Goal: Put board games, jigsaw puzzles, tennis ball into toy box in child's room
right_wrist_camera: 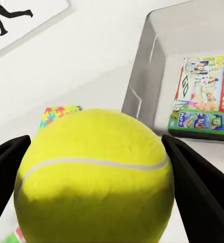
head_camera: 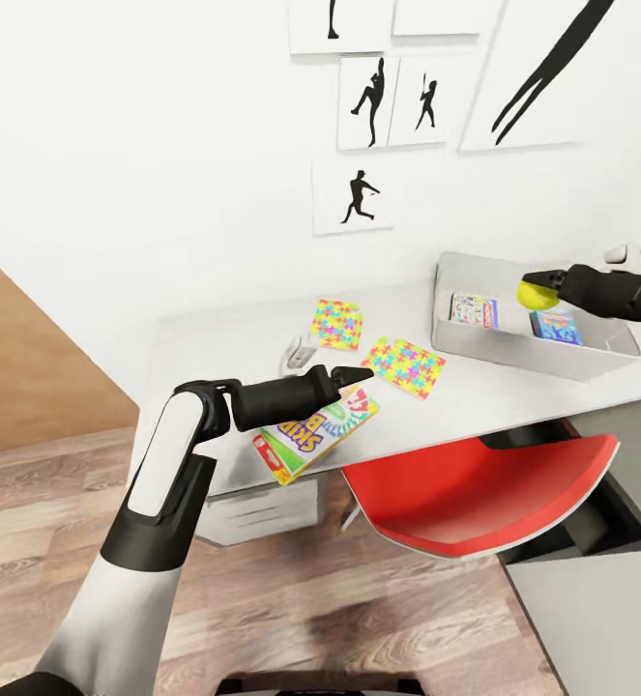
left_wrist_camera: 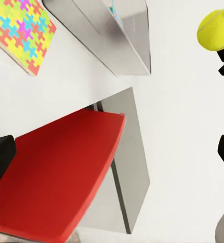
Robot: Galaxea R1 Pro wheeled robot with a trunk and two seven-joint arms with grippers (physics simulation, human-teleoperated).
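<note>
Two board games, the Monopoly box point(head_camera: 474, 309) and the small blue box point(head_camera: 556, 327), already lie inside the toy box point(head_camera: 513, 350) at the bench's far right end. Your right gripper point(head_camera: 543, 287) is pinching the tennis ball point(head_camera: 536, 295) in front of the toy box; this step is the drop. Lower it over a bare part of the toy box's floor, then part the jaws. Your left gripper point(head_camera: 355, 374) hovers over the Skip-Bo box point(head_camera: 312, 433) at the bench's point(head_camera: 223, 338) front edge; whether it is spread cannot be told. Both puzzles point(head_camera: 336, 323) point(head_camera: 403, 366) lie mid-bench.
</note>
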